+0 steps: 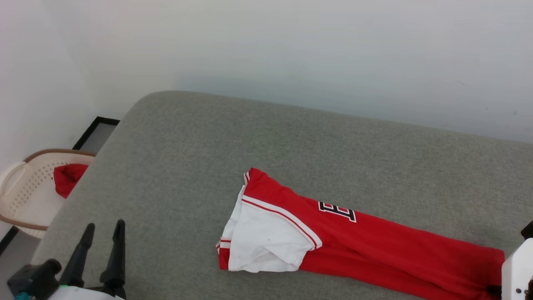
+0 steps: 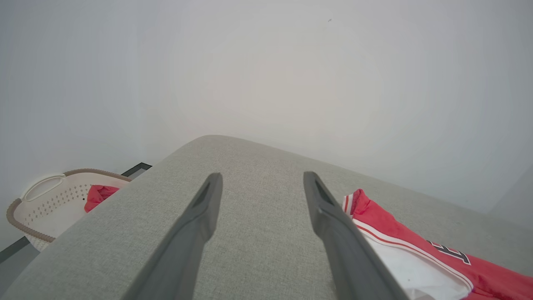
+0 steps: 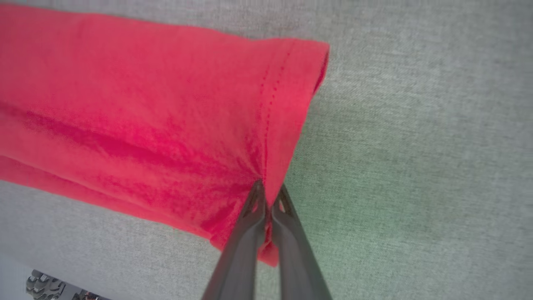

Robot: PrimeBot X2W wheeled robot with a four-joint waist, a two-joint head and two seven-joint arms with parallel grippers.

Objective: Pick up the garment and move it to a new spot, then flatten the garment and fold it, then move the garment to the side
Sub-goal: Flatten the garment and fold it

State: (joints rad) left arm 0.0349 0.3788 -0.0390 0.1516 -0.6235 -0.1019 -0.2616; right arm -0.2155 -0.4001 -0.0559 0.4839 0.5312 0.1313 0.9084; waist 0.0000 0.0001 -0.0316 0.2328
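Red with a white sleeve, the garment [image 1: 374, 246] lies narrow on the grey cushioned surface [image 1: 187, 146]. Its long axis runs from the sleeve end at mid-surface to the hem at the near right, where our right gripper [image 3: 268, 196] pinches the hem tight. Bare fabric spreads left and far, up to the pale wall [image 1: 291, 50]. Our left gripper [image 1: 105, 226] hovers spread apart near the left edge, by a cream basket [image 1: 16, 175].

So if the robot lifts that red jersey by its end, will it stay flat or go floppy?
Probably floppy: the jersey puckers where the right gripper pinches its hem. The loosely folded layers may slide apart and dangle. It looks thin, so likely light.
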